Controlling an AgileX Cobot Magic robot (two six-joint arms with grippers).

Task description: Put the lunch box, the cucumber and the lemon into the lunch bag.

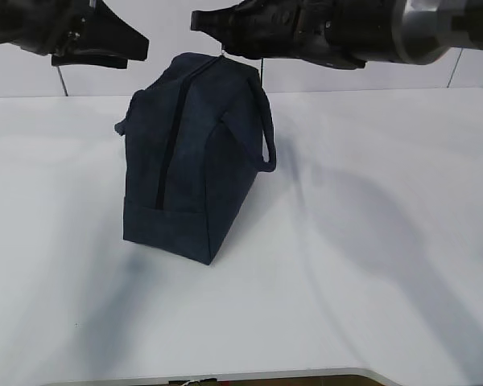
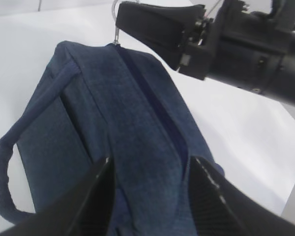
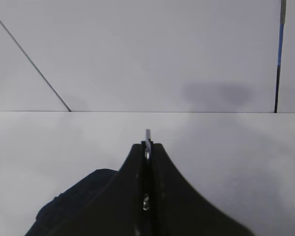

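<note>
The dark navy lunch bag (image 1: 185,161) stands on the white table, its zipper closed along the top. My right gripper (image 3: 147,145) is shut on the silver ring pull (image 3: 148,133) at the far end of the zipper; the left wrist view shows the same pull (image 2: 117,33) hanging from the right gripper (image 2: 119,14). My left gripper (image 2: 150,164) is open, with the lunch bag (image 2: 137,118) showing between its fingers. From outside, the left gripper (image 1: 135,50) hovers just up and left of the bag's top. The lunch box, cucumber and lemon are out of view.
The white table (image 1: 370,241) spreads to the right of and in front of the bag. A loop handle (image 1: 268,137) hangs on the bag's right side, another handle (image 2: 2,172) on its left. A pale wall (image 3: 137,54) rises behind the table.
</note>
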